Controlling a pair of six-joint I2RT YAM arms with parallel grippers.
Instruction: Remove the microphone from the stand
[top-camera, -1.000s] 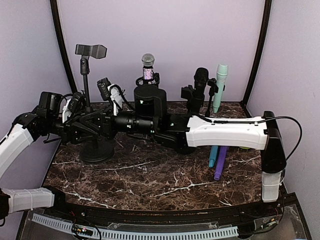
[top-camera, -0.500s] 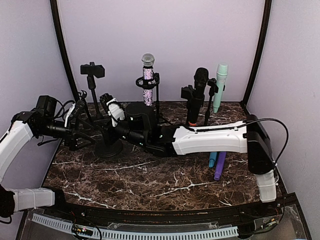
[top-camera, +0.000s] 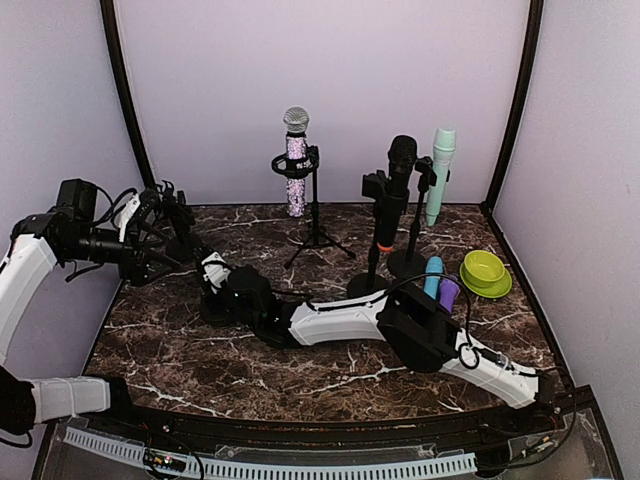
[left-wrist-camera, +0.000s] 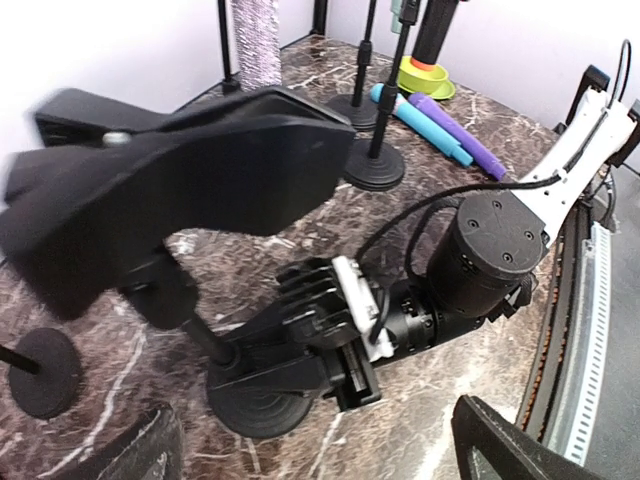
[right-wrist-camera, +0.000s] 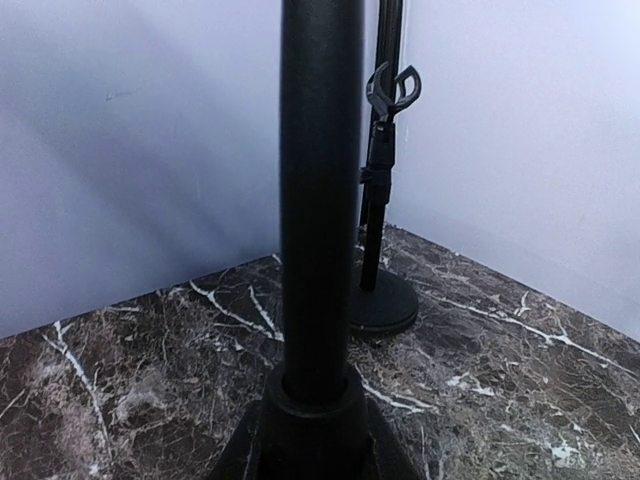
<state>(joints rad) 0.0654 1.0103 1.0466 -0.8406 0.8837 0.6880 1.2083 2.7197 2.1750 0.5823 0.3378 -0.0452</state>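
The marble table lies under both sets of fingers. The right arm stretches low across it, and the right gripper is clamped on the pole of a black stand just above its round base. In the right wrist view the pole fills the middle, right in front of the fingers. The left arm comes in from the far side of that stand. The fingers of the left gripper are spread wide, and the stand's black clip sits just beyond them, blurred. I cannot tell whether it touches them. The stand leans from the right fingers towards the left ones. Well apart from both pairs of fingers, towards the back wall, three microphones stand upright in other stands: a silver-headed microphone, a black microphone and a teal microphone. Far from the fingers, behind the right arm's elbow, a teal loose microphone and a purple loose microphone lie side by side. A green bowl sits just beside them.
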